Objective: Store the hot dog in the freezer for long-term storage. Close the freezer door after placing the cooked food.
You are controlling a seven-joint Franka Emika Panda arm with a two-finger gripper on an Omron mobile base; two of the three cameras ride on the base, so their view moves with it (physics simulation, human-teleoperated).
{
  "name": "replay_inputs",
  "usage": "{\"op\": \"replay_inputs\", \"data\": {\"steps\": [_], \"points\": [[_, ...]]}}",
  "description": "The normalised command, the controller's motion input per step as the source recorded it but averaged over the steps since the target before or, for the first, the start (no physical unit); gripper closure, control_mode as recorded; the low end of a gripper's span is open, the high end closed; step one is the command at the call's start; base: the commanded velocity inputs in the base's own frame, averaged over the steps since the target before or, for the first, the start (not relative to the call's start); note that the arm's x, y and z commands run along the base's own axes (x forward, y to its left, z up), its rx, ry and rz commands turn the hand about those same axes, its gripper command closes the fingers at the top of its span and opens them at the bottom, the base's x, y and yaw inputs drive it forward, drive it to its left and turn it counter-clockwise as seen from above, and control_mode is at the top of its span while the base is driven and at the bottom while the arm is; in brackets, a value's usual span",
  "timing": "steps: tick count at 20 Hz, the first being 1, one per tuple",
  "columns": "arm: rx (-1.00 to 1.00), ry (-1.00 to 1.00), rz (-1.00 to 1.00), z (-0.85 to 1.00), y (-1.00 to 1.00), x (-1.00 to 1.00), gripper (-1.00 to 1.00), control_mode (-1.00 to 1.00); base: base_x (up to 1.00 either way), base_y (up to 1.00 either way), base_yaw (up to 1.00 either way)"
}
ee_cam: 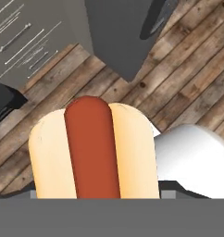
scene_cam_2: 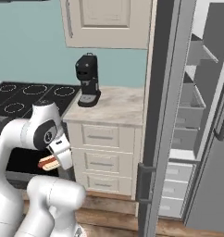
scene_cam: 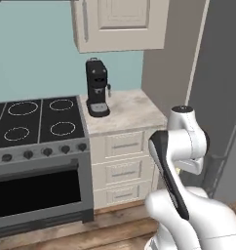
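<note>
Gripper (scene_cam_2: 52, 162) is clamping the hot dog (scene_cam_2: 48, 162), carrying it low beside the arm, over the wood floor (ee_cam: 188, 78), left of the drawers (scene_cam_2: 101, 155). Freezer (scene_cam_2: 190, 139) is standing open at the right, shelves showing; its door (scene_cam_2: 155, 139) is edge-on between. Best swing wide around that door edge, lifting level to a shelf, keeping the bun flat so it isn't slipping.

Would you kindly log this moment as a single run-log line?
stage: carry | gripper: shut on hot dog, low above wood floor | freezer: open, shelves showing | freezer door: open | placed: no
</note>
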Motion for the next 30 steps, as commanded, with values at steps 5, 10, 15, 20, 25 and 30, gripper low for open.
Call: {"op": "replay_inputs", "data": {"steps": [5,10,15,20,25,30], "points": [[0.00,0.00,0.00,0.00,0.00,0.00,1.00,1.00,-0.74,0.03,-0.48],[0.00,0.00,0.00,0.00,0.00,0.00,1.00,1.00,-0.40,0.00,-0.85],[0.00,0.00,0.00,0.00,0.00,0.00,1.00,1.00,-0.08,-0.08,-0.94],[0.00,0.00,0.00,0.00,0.00,0.00,1.00,1.00,0.11,-0.30,-0.81],[0.00,0.00,0.00,0.00,0.00,0.00,1.00,1.00,0.59,-0.12,-0.40],[0.00,0.00,0.00,0.00,0.00,0.00,1.00,1.00,0.93,-0.22,-0.17]]}}
